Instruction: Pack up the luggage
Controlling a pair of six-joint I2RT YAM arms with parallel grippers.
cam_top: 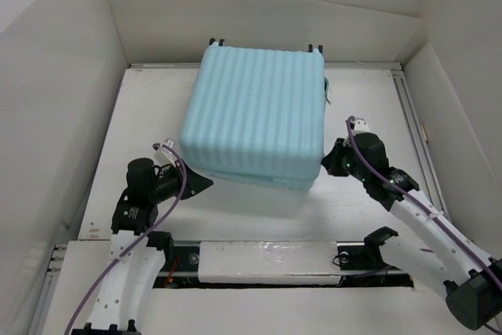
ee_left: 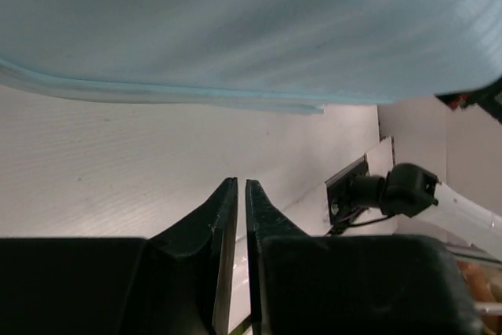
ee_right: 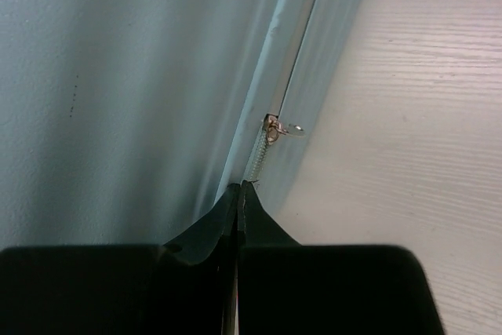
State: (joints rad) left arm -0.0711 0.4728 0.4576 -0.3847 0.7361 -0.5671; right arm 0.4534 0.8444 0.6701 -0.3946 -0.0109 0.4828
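Observation:
The luggage (cam_top: 255,111) lies shut and flat on the white table (cam_top: 361,209), ribbed light-blue shell up, black wheels (cam_top: 216,41) at its far edge. My left gripper (cam_top: 205,183) sits by its near left corner; in the left wrist view the shell (ee_left: 235,29) hangs above the gripper (ee_left: 241,182), whose jaws are shut to a thin slit with nothing between. My right gripper (cam_top: 324,164) is at the near right corner. In the right wrist view it (ee_right: 241,185) is shut, tips against the zipper seam just below the metal zipper pull (ee_right: 284,127).
White panels wall in the table on the left, back and right. A metal rail (cam_top: 412,115) runs along the right side. A white bar (cam_top: 267,260) crosses the near edge between the arm bases. My right arm (ee_left: 404,190) shows in the left wrist view.

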